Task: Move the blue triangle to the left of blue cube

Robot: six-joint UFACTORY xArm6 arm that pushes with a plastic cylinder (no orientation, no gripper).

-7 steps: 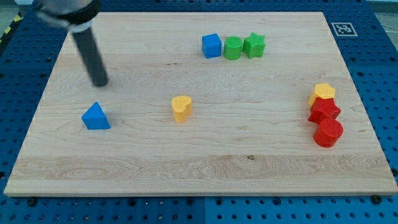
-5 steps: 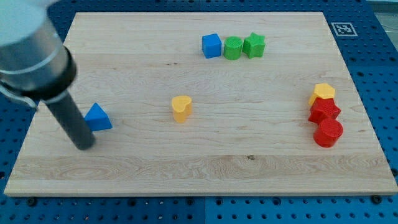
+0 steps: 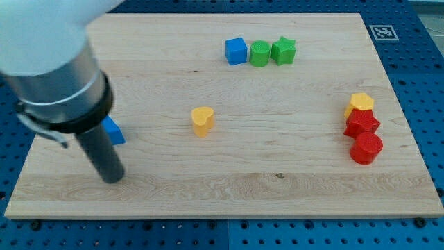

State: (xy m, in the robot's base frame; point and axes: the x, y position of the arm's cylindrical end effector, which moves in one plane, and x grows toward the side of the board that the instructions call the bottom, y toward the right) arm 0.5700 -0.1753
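Observation:
The blue triangle (image 3: 114,131) lies at the view's left, mostly hidden behind my rod; only its right corner shows. My tip (image 3: 112,178) rests on the board just below the triangle, toward the view's bottom. The blue cube (image 3: 236,51) stands near the view's top centre, far up and right of the triangle, at the left end of a row of three blocks.
A green cylinder (image 3: 259,53) and a green star (image 3: 283,50) stand right of the blue cube. A yellow heart (image 3: 202,120) sits mid-board. At the right edge a yellow hexagon (image 3: 360,103), red star (image 3: 361,123) and red cylinder (image 3: 365,148) cluster together.
My rod has swung from above the blue triangle down its left side to below it, now covering most of it. The blocks have hardly moved.

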